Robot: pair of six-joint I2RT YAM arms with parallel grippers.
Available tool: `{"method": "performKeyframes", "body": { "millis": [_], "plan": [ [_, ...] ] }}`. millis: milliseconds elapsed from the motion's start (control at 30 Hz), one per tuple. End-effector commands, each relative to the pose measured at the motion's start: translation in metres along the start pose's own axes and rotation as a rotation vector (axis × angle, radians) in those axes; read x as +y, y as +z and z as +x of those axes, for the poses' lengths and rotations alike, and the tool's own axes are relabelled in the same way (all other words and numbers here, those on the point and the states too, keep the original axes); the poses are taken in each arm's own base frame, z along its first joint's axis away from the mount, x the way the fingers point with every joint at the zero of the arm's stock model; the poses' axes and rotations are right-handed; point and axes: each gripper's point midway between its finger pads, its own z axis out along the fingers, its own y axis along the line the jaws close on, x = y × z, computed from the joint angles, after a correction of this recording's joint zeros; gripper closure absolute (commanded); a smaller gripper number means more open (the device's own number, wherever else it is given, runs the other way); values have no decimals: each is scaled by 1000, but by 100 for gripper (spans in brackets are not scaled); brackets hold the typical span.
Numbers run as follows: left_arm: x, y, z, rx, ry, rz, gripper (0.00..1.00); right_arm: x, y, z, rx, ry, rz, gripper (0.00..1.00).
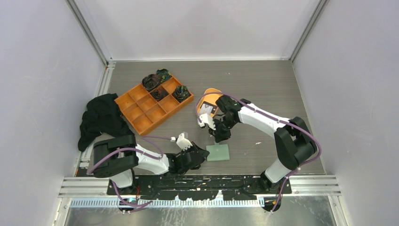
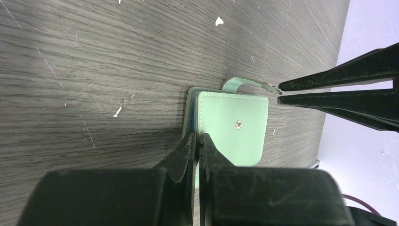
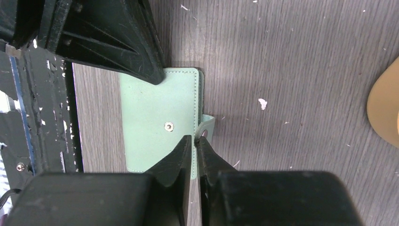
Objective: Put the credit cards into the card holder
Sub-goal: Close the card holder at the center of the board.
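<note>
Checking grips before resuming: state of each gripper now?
Left gripper: shut, at the card holder.
Right gripper: at the tab, nearly shut; whether it is starting to open cannot be told.

There's the card holder, sage green and roughly square, folded shut and lying flat on the dark wood-grain table near its front edge. Its silver snap stud faces up. The little closing tab is undone, curling out from one side.
</note>
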Motion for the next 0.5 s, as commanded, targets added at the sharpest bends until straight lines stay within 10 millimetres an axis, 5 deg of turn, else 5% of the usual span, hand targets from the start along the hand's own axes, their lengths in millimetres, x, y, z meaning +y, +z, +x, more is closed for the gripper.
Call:
{"method": "performKeyframes", "body": {
  "millis": [0,467],
  "plan": [
    [61,-2,3,21,148,-166,100,-5,0,-6,-13,-7,28,84],
    [61,0,7,30,146,-164,100,-8,8,-1,15,5,20,78]
  ]
}}
